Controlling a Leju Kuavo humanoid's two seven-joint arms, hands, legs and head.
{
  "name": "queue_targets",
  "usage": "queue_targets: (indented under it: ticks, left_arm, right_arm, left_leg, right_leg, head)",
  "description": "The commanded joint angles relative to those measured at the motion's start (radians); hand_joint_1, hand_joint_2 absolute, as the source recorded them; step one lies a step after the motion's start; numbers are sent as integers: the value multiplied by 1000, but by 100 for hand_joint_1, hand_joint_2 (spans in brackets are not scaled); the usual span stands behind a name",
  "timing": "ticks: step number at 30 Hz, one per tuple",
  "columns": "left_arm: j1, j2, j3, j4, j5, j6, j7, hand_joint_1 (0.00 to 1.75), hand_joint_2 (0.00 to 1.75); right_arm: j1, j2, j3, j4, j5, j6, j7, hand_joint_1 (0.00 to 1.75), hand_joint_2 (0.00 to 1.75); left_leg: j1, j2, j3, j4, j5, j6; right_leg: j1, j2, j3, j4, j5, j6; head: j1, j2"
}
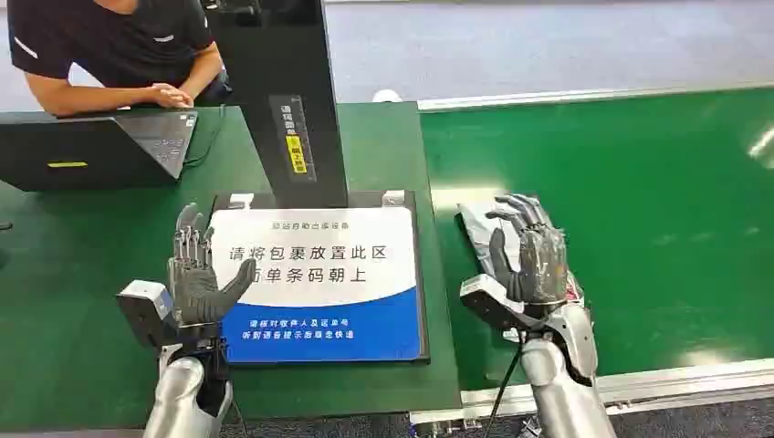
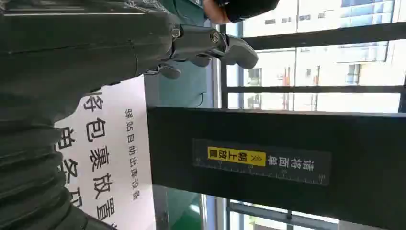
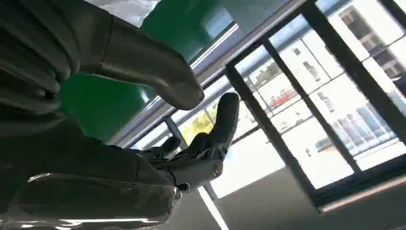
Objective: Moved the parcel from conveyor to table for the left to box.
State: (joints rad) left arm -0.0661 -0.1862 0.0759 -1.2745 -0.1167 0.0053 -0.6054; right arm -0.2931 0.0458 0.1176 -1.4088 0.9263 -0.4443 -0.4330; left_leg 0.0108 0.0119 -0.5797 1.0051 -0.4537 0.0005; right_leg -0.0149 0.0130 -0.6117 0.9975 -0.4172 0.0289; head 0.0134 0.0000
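I see a flat, crinkled grey plastic parcel (image 1: pixel 475 230) lying on the smooth green conveyor (image 1: pixel 639 228), at its edge nearest the table (image 1: pixel 82 301). My right hand (image 1: pixel 529 255) is raised over the parcel with its dark fingers (image 1: pixel 516 212) spread apart, holding nothing. My left hand (image 1: pixel 196 274) stands upright over the table at the edge of a glossy white-and-blue sign (image 1: pixel 319 283), fingers apart, empty.

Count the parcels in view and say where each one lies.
1. A grey plastic parcel lies on the green conveyor belt, just right of the table's sign mat, partly behind the open right hand. Others could lie outside the frame.
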Motion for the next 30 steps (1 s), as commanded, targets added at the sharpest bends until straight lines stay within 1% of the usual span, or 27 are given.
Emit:
queue_targets:
  ticks: [1, 2, 3, 4, 6, 7, 8, 9, 10, 11, 12, 14, 15, 19, 20, 21, 22, 23, 24, 26, 28, 30]
  left_arm:
    - [-39, 14, -6, 75, 6, 2, 0, 0, 175]
    - [-23, 11, 5, 57, 12, 13, 1, 0, 175]
    - [-7, 12, 12, 40, 15, 18, 3, 0, 175]
    - [8, 12, 20, 25, 18, 19, 6, 0, 175]
    - [15, 10, 23, 18, 15, 16, 13, 0, 175]
    - [17, 11, 21, 17, 14, 16, 13, 0, 175]
    - [23, 5, 23, 12, 12, 15, 16, 0, 175]
    - [28, 2, 23, 6, 10, 14, 17, 0, 175]
    - [23, -2, 20, 9, 2, 6, 21, 0, 175]
    - [18, -3, 16, 15, 0, 4, 23, 0, 175]
    - [14, -5, 16, 20, 0, 4, 23, 0, 175]
    - [4, -5, 11, 33, -1, 3, 23, 0, 175]
    - [0, -5, 10, 37, -1, 2, 23, 0, 175]
    - [-4, -1, 12, 43, 1, 2, 23, 0, 175]
    - [-5, 1, 12, 43, 1, 2, 23, 0, 175]
    - [-7, 4, 13, 44, 1, 2, 23, 0, 175]
    - [-8, 5, 13, 46, 1, 2, 23, 0, 175]
    - [-19, 11, 11, 58, -2, -5, 27, 0, 175]
    - [-31, 13, 11, 70, -2, -7, 29, 0, 175]
    - [-50, 15, 11, 91, -2, -12, 32, 0, 175]
    - [-58, 15, 11, 96, -1, -13, 33, 0, 175]
    - [-62, 14, 10, 98, -2, -18, 38, 0, 175]
  right_arm:
    - [-199, 1, 257, 241, 10, 40, 89, 175, 175]
    - [-209, 11, 219, 268, -10, 46, 195, 150, 175]
    - [-212, 13, 173, 280, -83, 71, 246, 31, 175]
    - [-221, -13, 139, 318, -101, 74, 295, 0, 175]
    - [-214, -27, 60, 378, -134, 61, 346, 0, 175]
    - [-206, -44, 60, 388, -146, 53, 341, 0, 175]
    - [-173, -46, -1, 413, -141, 19, 358, 0, 175]
    - [-153, -47, -29, 415, -136, 17, 326, 0, 175]
    - [-107, -34, -93, 388, -115, -20, 338, 0, 175]
    - [-82, -30, -119, 363, -103, -38, 335, 0, 175]
    - [-70, -27, -134, 351, -99, -34, 331, 0, 175]
    - [-45, -18, -163, 316, -79, -62, 334, 0, 175]
    - [-36, -19, -173, 306, -76, -64, 335, 0, 175]
    - [-30, -14, -202, 298, -88, -34, 349, 0, 175]
    - [-35, -13, -214, 311, -141, 52, 357, 0, 175]
    - [-40, -16, -224, 326, -180, 113, 361, 0, 175]
    - [-44, -18, -228, 339, -182, 118, 359, 0, 175]
    - [-62, -26, -251, 401, -276, 278, 375, 0, 175]
    - [-68, -43, -261, 443, -300, 329, 381, 0, 175]
    - [-85, -66, -262, 525, -307, 385, 399, 0, 175]
    - [-89, -74, -265, 560, -306, 393, 397, 0, 175]
    - [-91, -82, -272, 603, -299, 432, 420, 0, 175]
  left_leg:
    - [0, 4, 1, -1, 0, 0]
    - [-1, 5, 3, -2, 1, -1]
    - [-1, 3, 3, -3, 2, -1]
    - [-1, 2, 3, -1, 1, -1]
    - [0, 1, 2, -1, 1, -1]
    - [-1, 0, 3, -2, 1, 0]
    - [-1, -1, 4, -3, 1, 0]
    - [0, -4, 3, -2, 1, 0]
    - [0, -5, 4, -3, 2, 0]
    - [0, -5, 3, -2, 1, 0]
    - [0, -6, 3, -3, 1, 0]
    - [0, -4, 0, -1, 0, 0]
    - [-1, -5, 1, -1, 0, 0]
    - [-1, -4, 1, -1, 0, 0]
    - [-1, -3, 0, -1, 0, -1]
    - [-1, -2, -1, 0, 0, 0]
    - [-1, -3, 0, -1, 0, 0]
    - [0, -2, -1, 0, 0, 0]
    - [-1, -3, 1, -1, 0, 0]
    - [0, -5, 1, -2, 1, 0]
    - [0, -4, 1, -2, 1, 0]
    - [0, -3, 1, -1, 1, 0]
  right_leg:
    - [0, 4, -1, 0, 2, -2]
    - [-1, 5, 0, 0, 2, -3]
    - [-1, 3, 0, -1, 2, -3]
    - [0, 2, 1, 0, 1, -2]
    - [0, 0, 2, -1, 1, -1]
    - [0, 0, 2, -1, 1, -2]
    - [0, -2, 4, -2, 1, -2]
    - [1, -4, 3, -2, 0, -1]
    - [0, -6, 5, -3, 0, -2]
    - [0, -5, 4, -2, 0, -1]
    - [0, -7, 5, -3, -1, -2]
    - [0, -5, 2, -1, -1, -1]
    - [0, -6, 2, -1, -1, -2]
    - [0, -4, 1, -1, -1, -2]
    - [0, -4, 0, -1, -1, -2]
    - [0, -3, -1, 0, -1, -1]
    - [0, -3, 0, -1, -1, -2]
    - [0, -2, -1, -1, 0, -1]
    - [0, -3, 0, -1, 0, -2]
    - [0, -5, 1, -2, 0, -2]
    - [0, -4, 1, -2, 0, -2]
    - [0, -3, 1, -2, 0, -2]
  head:
    - [0, 0]
    - [0, 0]
    - [0, 0]
    - [0, 0]
    - [0, 0]
    - [0, 0]
    - [0, 0]
    - [0, 0]
    - [0, 0]
    - [0, 0]
    - [0, 0]
    - [0, 0]
    - [0, 0]
    - [0, 0]
    - [0, 0]
    - [0, 0]
    - [0, 0]
    - [0, 0]
    - [0, 0]
    - [0, 0]
    - [0, 0]
    - [0, 0]
